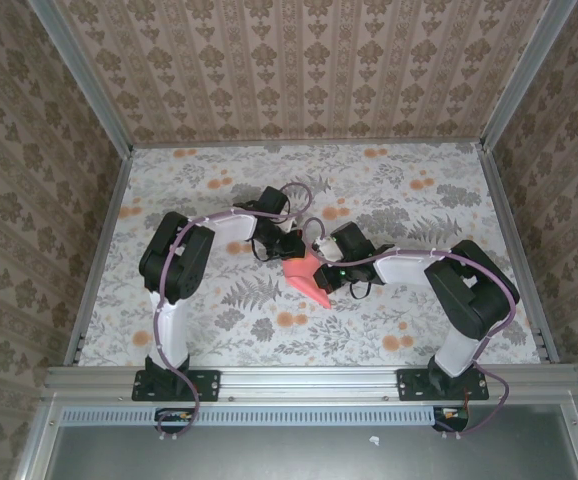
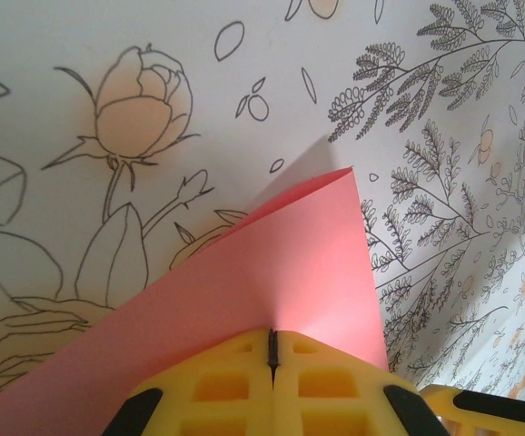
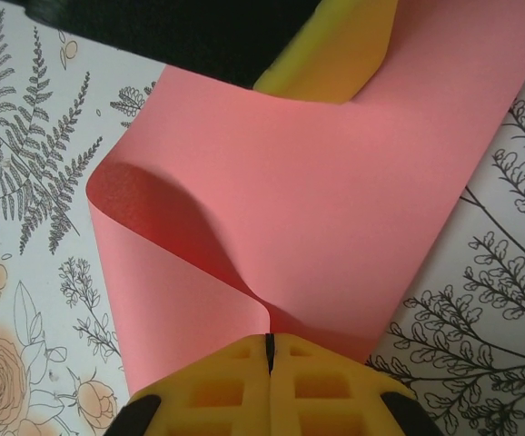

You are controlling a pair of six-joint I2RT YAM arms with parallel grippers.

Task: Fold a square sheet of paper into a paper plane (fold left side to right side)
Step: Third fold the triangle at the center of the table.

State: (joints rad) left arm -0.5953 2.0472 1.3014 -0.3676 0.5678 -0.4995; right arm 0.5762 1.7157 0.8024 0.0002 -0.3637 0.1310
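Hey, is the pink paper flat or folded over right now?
Bent over, not creased: the square sheet of paper curls in a rounded loop, pinched by the left gripper and right gripper.

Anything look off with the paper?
The pink sheet is bowed, not flat: one side curls over in a soft, uncreased roll beside the right gripper, whose jaws are shut on it. The left gripper pinches it too. No tears visible.

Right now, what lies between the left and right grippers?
Only the square sheet of paper, bowed and partly folded over; the right wrist view shows it running from the right gripper to the left gripper, both shut on it.
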